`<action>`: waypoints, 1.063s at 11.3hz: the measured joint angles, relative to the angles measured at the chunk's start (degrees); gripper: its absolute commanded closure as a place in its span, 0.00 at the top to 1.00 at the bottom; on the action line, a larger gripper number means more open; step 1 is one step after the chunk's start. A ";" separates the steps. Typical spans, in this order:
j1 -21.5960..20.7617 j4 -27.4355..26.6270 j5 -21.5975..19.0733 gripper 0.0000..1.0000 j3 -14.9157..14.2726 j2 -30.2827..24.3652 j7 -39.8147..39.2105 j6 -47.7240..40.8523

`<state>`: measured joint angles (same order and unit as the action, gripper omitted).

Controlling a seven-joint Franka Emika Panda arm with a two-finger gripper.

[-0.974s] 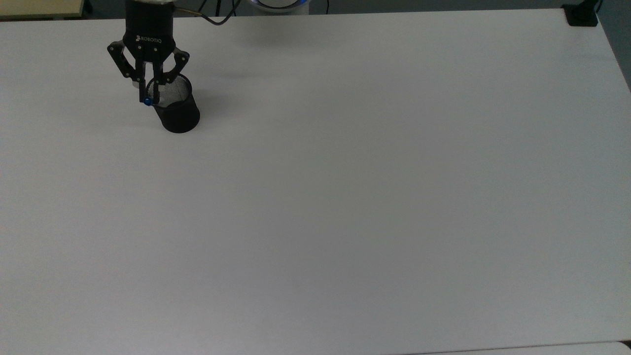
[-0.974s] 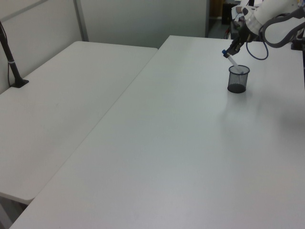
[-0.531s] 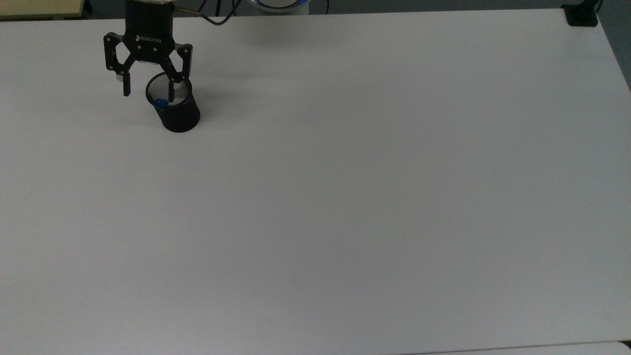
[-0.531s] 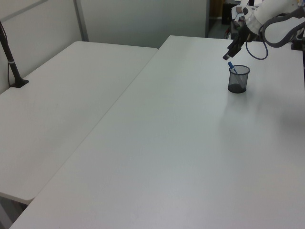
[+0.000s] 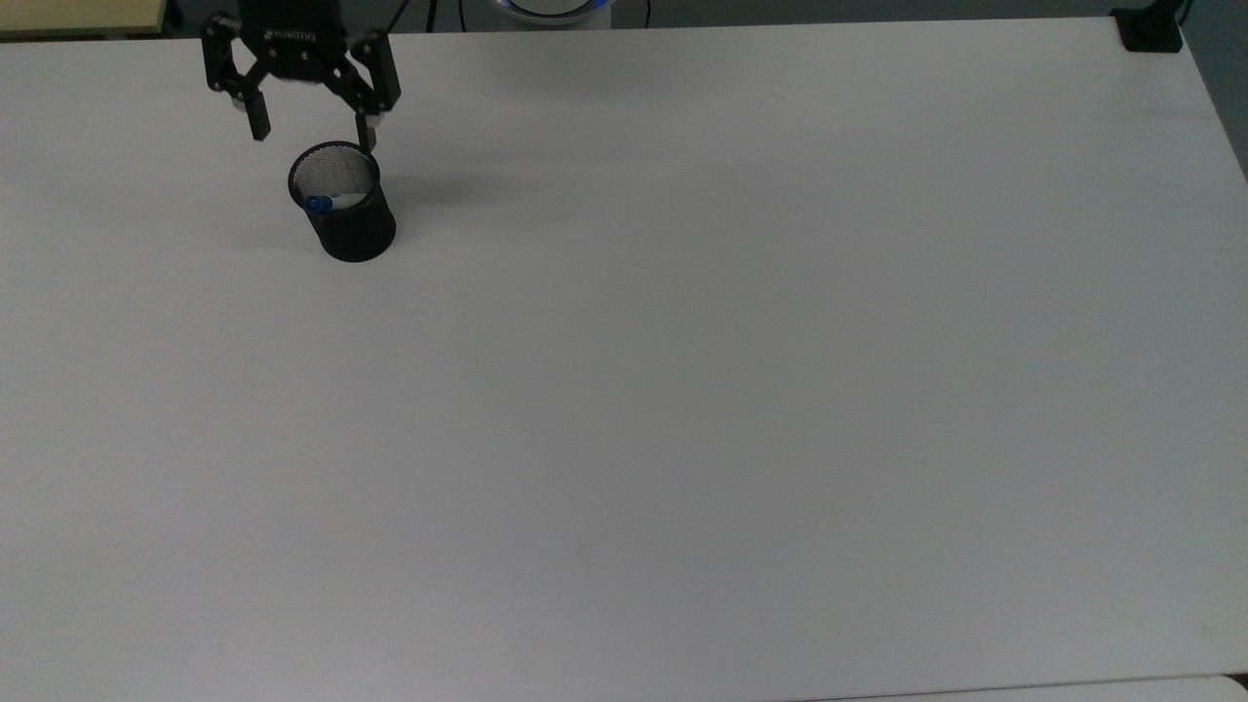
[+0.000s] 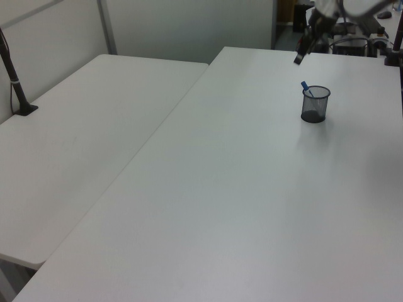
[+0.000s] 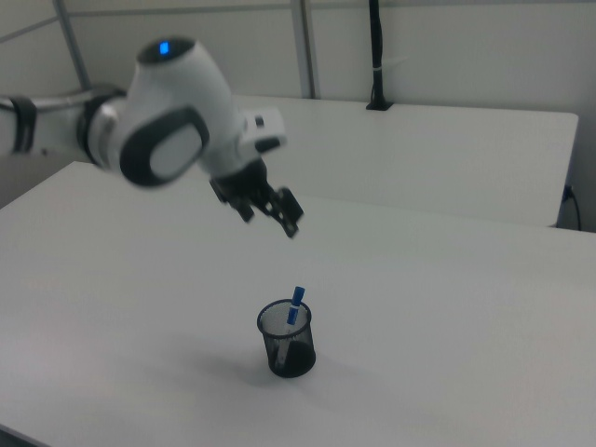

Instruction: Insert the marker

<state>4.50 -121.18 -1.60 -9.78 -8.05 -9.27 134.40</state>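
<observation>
Big plain white counter (image 5: 682, 390), smooth matte top, pretty much bare. A second white counter (image 6: 75, 138) butts up along its edge on the left view's left, with a black post (image 6: 14, 75) standing on that one near the wall.

The arm (image 7: 140, 130) is a chunky white thing with rounded joints and a blue light on top. Its hand (image 5: 310, 127) is black, all linkages and two slim fingers, and it's spread wide apart, holding nothing, hanging in the air above the cup and off to the top view's upper side.

The cup (image 5: 343, 214) is a round black wire-mesh holder, standing upright near the top view's upper left corner of the counter. You can see right through the mesh.

The marker (image 7: 295, 307) sits inside that cup, leaning on the rim, blue cap end poking out above it and the white barrel down inside.
</observation>
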 measured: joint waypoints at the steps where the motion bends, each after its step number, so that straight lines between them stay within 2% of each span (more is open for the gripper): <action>1: -0.09 5.23 -0.08 1.00 0.74 -0.17 2.00 -8.34; 3: -0.16 13.40 -0.12 1.00 3.97 0.58 6.64 -21.75; 6: -0.78 24.89 -0.11 1.00 8.27 5.61 9.67 -38.42; 8: -4.10 28.07 0.22 1.00 8.51 8.32 10.63 -41.70; 10: -6.99 28.29 0.71 1.00 8.51 10.14 10.88 -41.75; 12: -7.96 28.31 0.88 1.00 7.70 12.26 10.88 -39.33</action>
<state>-3.46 -92.88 -0.72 -2.08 4.20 1.61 95.08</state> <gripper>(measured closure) 0.000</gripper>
